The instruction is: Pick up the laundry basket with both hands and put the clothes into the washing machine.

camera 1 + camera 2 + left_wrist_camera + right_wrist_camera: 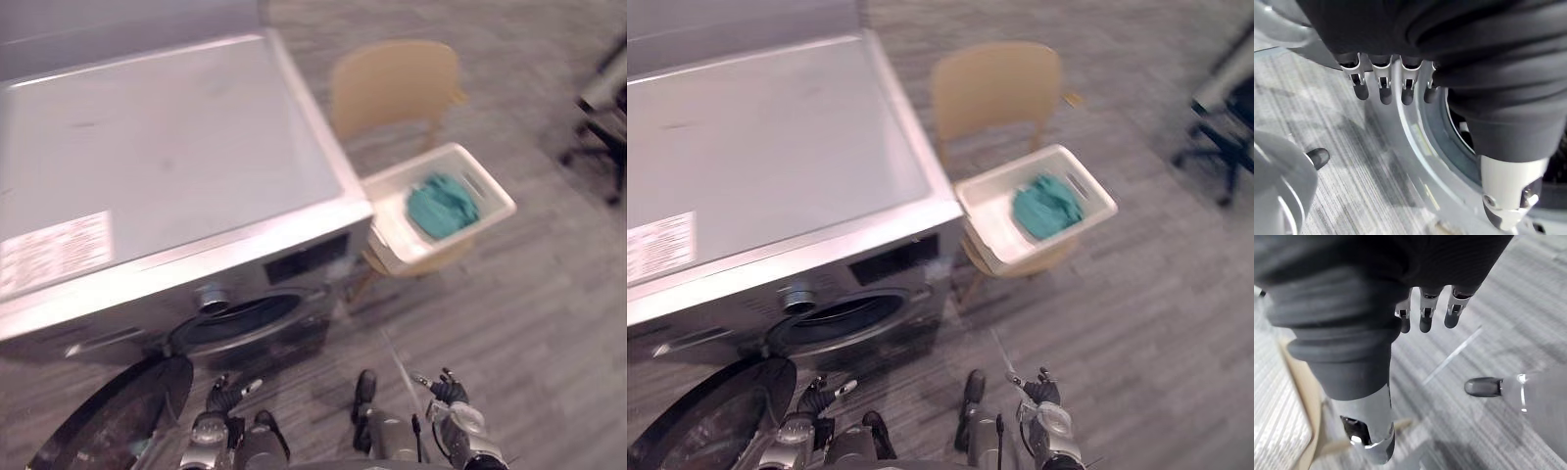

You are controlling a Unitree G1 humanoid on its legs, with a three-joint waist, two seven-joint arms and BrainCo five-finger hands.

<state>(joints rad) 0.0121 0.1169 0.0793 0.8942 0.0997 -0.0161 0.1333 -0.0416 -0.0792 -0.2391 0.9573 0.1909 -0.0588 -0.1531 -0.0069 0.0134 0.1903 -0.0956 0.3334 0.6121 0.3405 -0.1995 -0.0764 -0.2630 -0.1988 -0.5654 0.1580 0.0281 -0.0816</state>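
Near you, the left hand and the right hand hang low, fingers relaxed and apart, holding nothing. The washing machine has its door open at near left. Straight beyond the right hand you see the laundry basket on a wooden chair, just beside the machine's corner. Its long axis runs near-left to far-right, open side up, with teal clothes inside.

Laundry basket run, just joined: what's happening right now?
Nothing is picked up yet. The white laundry basket sits on a tan chair to the right of the washing machine, with teal clothes inside. The machine's door is open. The left hand and right hand are low in front of the machine, open and empty.
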